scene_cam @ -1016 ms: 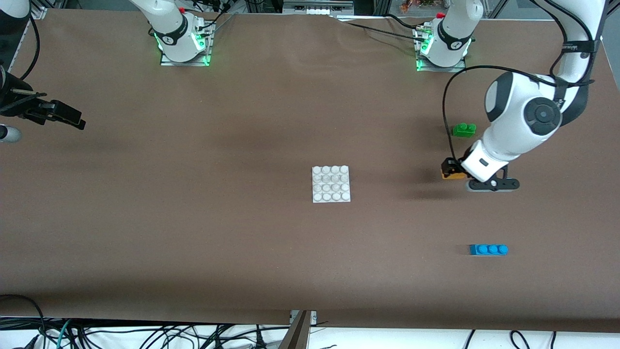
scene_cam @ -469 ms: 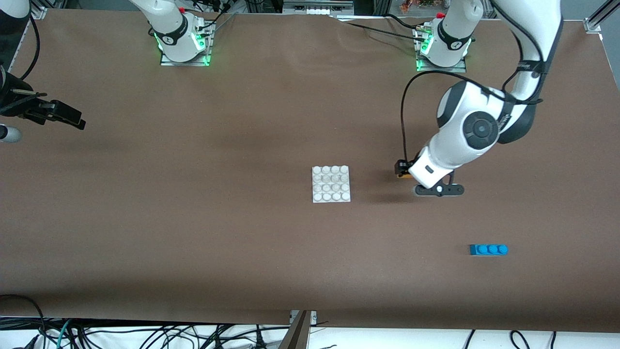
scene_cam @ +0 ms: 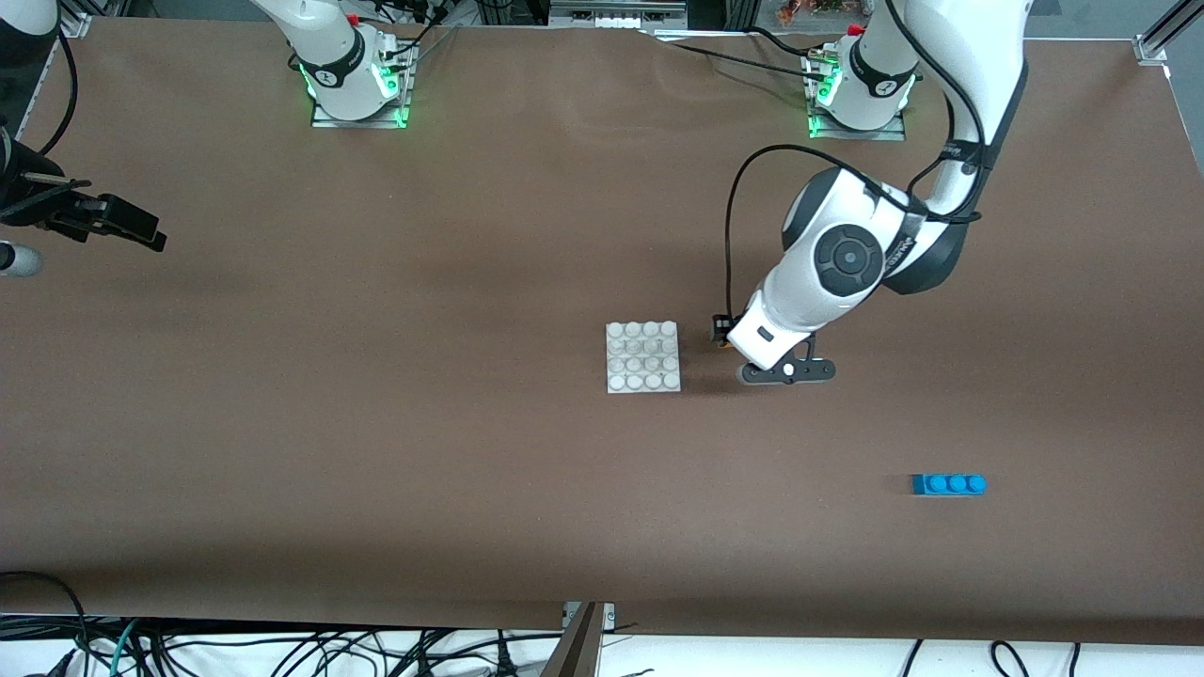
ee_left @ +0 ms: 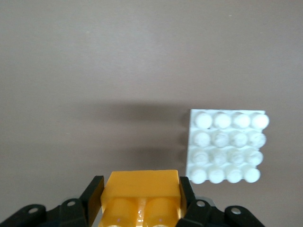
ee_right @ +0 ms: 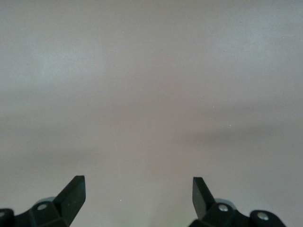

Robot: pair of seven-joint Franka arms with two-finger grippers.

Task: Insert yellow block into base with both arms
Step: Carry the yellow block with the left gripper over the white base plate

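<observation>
Blue 3-stud brick (scene_cam: 948, 484) lies flat on brown bench (scene_cam: 376, 451), well apart from left gripper (scene_cam: 722, 335), nearer the front camera than it & toward left arm's end. Cables (scene_cam: 282, 649) run along bench edge nearest camera.

Orange-yellow block (ee_left: 142, 189), white studded plate (scene_cam: 642, 356), blue brick (scene_cam: 948, 484), brown table (scene_cam: 376, 423), white arms with black joints

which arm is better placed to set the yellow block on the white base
Left: the left gripper is shut on the yellow block beside the base. The right gripper waits open at its table end.
</observation>
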